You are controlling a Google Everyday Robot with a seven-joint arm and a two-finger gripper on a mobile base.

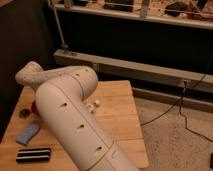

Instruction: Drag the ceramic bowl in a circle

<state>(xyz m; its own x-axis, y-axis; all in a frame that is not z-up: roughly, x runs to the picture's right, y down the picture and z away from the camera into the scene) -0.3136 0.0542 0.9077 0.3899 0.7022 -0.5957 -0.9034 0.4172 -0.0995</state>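
Only a small orange-red sliver of the ceramic bowl (pixel 34 106) shows, on the left part of the wooden table (pixel 117 120), just left of my white arm. The arm (pixel 70 115) crosses the middle of the view and bends down at its wrist (pixel 29 76) above the bowl. The gripper is hidden behind the arm, somewhere over the bowl, so I cannot see its hold on it.
A flat blue sponge (pixel 27 134) lies at the table's left front, with a black ridged bar (pixel 33 155) in front of it. A small dark spot (pixel 23 113) sits by the bowl. A small white object (pixel 92 105) lies mid-table. A dark shelf unit stands behind; cables run across the floor at the right.
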